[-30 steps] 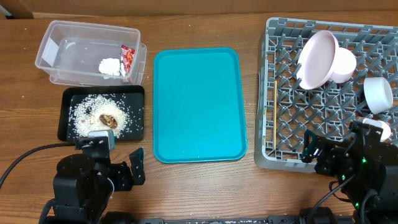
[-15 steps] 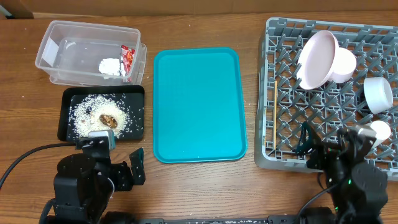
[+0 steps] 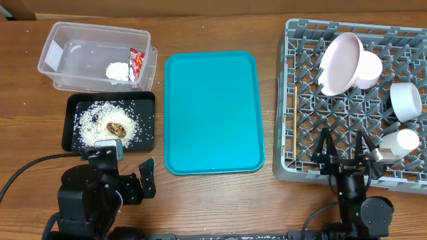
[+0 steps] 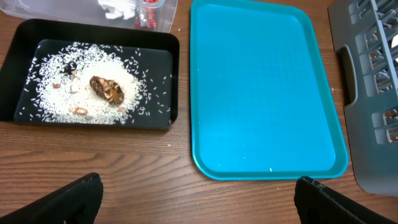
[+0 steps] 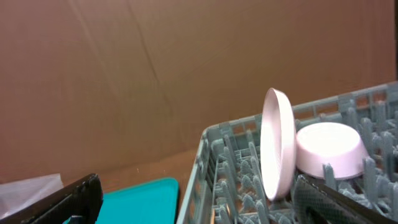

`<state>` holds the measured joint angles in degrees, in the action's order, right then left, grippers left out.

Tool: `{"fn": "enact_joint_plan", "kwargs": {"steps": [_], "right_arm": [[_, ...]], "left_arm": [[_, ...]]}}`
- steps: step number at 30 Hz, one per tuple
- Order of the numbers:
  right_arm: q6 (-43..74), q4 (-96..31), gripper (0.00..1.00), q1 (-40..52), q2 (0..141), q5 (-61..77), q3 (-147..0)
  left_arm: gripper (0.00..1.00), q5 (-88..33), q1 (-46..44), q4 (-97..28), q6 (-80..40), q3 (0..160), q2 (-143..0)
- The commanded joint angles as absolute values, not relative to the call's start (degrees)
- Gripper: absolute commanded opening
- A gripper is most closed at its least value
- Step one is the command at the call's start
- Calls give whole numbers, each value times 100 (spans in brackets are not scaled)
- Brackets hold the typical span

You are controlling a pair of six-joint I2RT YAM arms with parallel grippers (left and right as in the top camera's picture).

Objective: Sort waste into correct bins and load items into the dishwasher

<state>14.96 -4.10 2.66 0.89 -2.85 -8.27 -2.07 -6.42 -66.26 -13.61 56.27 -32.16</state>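
Wood-grain table [image 3: 270,193] is stretching under everything, and the left arm is waiting at its near edge while the right arm is still moving. The left gripper [image 4: 199,208] is hanging over bare wood with its jaws spread wide, holding nothing. The right gripper [image 3: 341,155] is hovering at the near rim of the grey dish rack [image 3: 303,100], its jaws equally wide and empty.

The rack is spreading out ahead of the right gripper and to both sides of it. The teal serving tray [image 3: 212,112] is lying between the two grippers, ahead and to the right of the left one.

Well ahead of the left gripper, the clear tub [image 3: 63,57] is sitting farthest off. The black tray [image 4: 12,81] is lying nearer, just ahead and to its left.

Far ahead of the right gripper, the white plate [image 5: 278,144] is standing on edge in the rack, touching a small white bowl [image 5: 329,149] on its right. Another bowl [image 3: 405,101] is sitting ahead and to the right. The white cup [image 3: 400,141] is lying on its side close to the gripper's right. The chopsticks [image 3: 289,137] are lying along the rack's left wall, ahead and to the left.

In the tub, the paper wad [image 3: 120,71] and the red wrapper [image 3: 137,65] are lying side by side. In the black tray, the brown scrap [image 4: 107,89] is sitting among scattered rice grains [image 4: 56,93].
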Motion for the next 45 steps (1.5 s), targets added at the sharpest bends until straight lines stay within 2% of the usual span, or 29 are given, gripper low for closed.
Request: {"fn": "enact_joint_plan", "kwargs": {"steps": [1,5,11,15,45], "right_arm": [[1503,60,100,250,16,-272,-440],[1472,652,100,250,16,-305,-56],[1457,392,100,250,14,-666,-45],[1452,-471,100,250,16,-657,-45],[1372,-421,100,255,16,-596,-45]], "left_arm": [[100,-148,-676,-6626,-1461,5599,-3245],[100,-148,-676,-6626,-1461,5599,-3245],[100,-148,-676,-6626,-1461,5599,-3245],[100,-150,-676,-6624,-1461,5599,-3245],[100,-148,-676,-6624,-1461,5599,-3247]]}}
